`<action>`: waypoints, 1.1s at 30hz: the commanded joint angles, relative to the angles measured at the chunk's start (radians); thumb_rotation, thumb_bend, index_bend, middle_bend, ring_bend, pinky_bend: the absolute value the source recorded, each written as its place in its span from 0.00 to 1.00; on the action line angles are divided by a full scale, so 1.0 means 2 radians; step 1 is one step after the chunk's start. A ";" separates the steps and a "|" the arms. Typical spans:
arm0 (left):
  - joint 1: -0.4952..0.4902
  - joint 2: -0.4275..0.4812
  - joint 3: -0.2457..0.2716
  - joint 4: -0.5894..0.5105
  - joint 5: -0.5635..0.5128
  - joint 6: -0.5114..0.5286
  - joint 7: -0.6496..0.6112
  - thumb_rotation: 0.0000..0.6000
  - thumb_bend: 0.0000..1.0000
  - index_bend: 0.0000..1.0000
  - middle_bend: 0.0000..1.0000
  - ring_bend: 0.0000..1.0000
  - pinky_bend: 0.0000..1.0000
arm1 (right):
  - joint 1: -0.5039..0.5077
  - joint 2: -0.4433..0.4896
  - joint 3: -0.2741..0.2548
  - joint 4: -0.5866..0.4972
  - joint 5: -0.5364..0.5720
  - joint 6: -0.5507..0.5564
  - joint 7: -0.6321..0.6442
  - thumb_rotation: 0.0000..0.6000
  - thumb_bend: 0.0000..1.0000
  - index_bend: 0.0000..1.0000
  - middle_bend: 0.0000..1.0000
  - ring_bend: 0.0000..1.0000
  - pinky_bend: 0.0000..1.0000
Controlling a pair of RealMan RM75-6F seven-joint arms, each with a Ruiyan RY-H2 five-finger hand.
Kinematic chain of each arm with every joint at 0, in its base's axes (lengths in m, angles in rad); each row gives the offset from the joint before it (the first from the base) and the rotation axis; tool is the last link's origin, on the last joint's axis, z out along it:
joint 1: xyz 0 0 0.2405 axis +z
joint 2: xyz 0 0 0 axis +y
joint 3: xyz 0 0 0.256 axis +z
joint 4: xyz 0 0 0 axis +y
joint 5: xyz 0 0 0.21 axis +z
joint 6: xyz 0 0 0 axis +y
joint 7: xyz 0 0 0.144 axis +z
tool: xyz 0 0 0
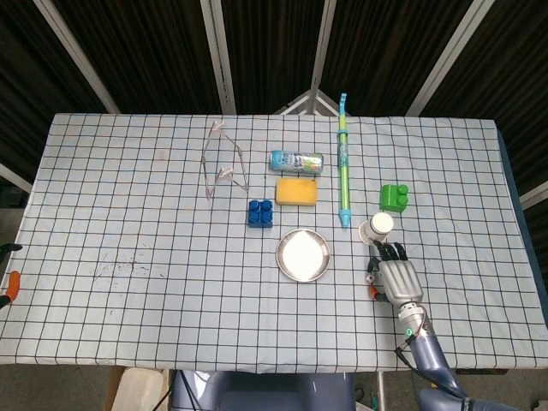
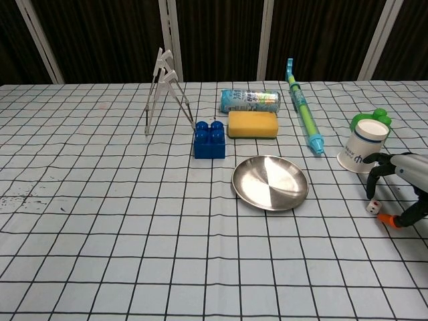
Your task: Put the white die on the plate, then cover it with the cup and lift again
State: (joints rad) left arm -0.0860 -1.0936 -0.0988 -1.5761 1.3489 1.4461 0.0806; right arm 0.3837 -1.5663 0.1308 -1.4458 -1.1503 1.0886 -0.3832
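The small white die (image 2: 372,206) lies on the checked cloth at the right. My right hand (image 2: 401,175) arches over it, dark fingers (image 2: 375,164) just behind it and the orange-tipped thumb (image 2: 387,219) just in front; nothing is held. In the head view the die shows just left of the right hand (image 1: 399,279). The white paper cup (image 2: 364,144) stands upside down right behind the hand, also seen from above as the cup (image 1: 378,228). The round metal plate (image 2: 270,182) sits bare mid-table. Only a sliver of my left hand (image 1: 8,282) shows at the left edge.
Behind the plate stand a blue block (image 2: 210,140), a yellow sponge (image 2: 253,124), a lying can (image 2: 249,100) and a long green-blue water squirter (image 2: 303,110). A green block (image 1: 394,198) sits behind the cup. A folding wire stand (image 2: 165,93) rises at the back left.
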 commanded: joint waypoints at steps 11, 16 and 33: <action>-0.001 -0.002 0.000 0.000 -0.001 -0.001 0.005 1.00 0.70 0.28 0.00 0.00 0.12 | 0.004 -0.004 0.000 0.005 0.000 0.002 0.002 1.00 0.32 0.51 0.11 0.12 0.00; -0.001 -0.002 0.000 0.000 -0.001 -0.001 0.005 1.00 0.70 0.28 0.00 0.00 0.12 | 0.005 -0.004 -0.001 0.004 -0.002 0.005 0.001 1.00 0.32 0.54 0.12 0.13 0.00; -0.001 0.000 0.000 -0.001 -0.001 -0.001 -0.001 1.00 0.70 0.28 0.00 0.00 0.12 | -0.002 0.022 -0.004 -0.049 -0.029 0.045 -0.017 1.00 0.32 0.55 0.13 0.13 0.00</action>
State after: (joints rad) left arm -0.0875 -1.0934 -0.0986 -1.5767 1.3460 1.4446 0.0793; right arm 0.3863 -1.5438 0.1248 -1.5063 -1.1926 1.1560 -0.4002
